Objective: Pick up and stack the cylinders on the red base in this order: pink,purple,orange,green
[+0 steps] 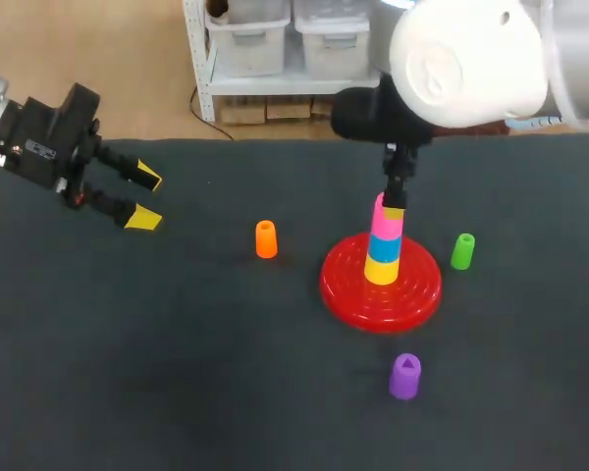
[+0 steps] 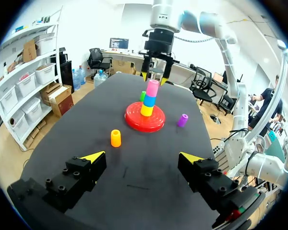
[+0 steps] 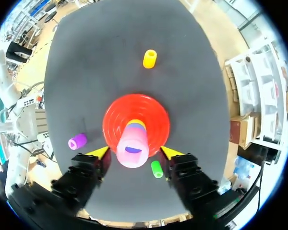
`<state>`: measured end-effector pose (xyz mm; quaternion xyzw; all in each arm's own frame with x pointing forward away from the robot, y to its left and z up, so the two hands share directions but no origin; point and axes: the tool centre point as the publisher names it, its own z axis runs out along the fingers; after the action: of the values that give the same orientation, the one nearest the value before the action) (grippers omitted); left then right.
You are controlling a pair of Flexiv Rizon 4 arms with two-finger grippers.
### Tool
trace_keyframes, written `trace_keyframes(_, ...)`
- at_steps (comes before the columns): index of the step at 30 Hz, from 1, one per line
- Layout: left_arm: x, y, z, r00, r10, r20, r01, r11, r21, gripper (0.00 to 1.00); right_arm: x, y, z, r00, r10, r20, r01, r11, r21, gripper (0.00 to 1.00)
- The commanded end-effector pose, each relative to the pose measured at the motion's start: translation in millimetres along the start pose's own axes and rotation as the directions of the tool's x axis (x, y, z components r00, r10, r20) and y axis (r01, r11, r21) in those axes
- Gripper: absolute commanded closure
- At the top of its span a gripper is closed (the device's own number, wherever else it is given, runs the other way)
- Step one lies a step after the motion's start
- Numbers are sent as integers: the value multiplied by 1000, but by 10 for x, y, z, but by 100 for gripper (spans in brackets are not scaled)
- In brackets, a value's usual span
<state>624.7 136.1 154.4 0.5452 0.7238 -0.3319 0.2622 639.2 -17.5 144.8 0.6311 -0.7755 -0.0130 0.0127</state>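
The red base [image 1: 342, 287] carries a stack: a yellow cylinder [image 1: 381, 270], a blue one [image 1: 385, 245] and the pink cylinder [image 1: 385, 218] on top. My right gripper [image 1: 395, 192] hangs straight above the pink cylinder [image 3: 132, 148], open, its yellow tips on either side with a gap to each. The orange cylinder [image 1: 266, 239] stands left of the base, the green cylinder [image 1: 462, 251] right of it, and the purple cylinder [image 1: 405, 376] in front. My left gripper [image 1: 145, 197] is open and empty at the far left.
The left wrist view looks across the dark mat from my left gripper [image 2: 143, 156] past the orange cylinder [image 2: 115, 138] to the base [image 2: 134, 122]. The purple cylinder [image 3: 77, 141] and green cylinder [image 3: 156, 169] lie on the mat, clear of the right fingers.
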Motion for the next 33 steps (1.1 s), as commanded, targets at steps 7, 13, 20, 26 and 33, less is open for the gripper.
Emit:
trace_keyframes(7,14,1,-1,1000,3,3,-3,1000,0,0,16,218,-448,999,6,54,-14,989,147,0)
trace_keyframes(13,14,1,-1,1000,3,3,-3,1000,0,0,-16,540,-506,995,5,101,-24,982,190,0)
trace_keyframes(20,14,1,-1,1000,3,3,-3,1000,0,0,-201,1067,-236,992,-61,112,36,976,217,0)
trace_keyframes(26,14,1,-1,1000,3,3,-3,1000,0,0,-294,1259,232,991,-73,112,53,983,178,0)
trace_keyframes(33,14,1,-1,1000,3,3,-3,1000,0,0,-214,1293,586,997,18,77,-25,995,93,0)
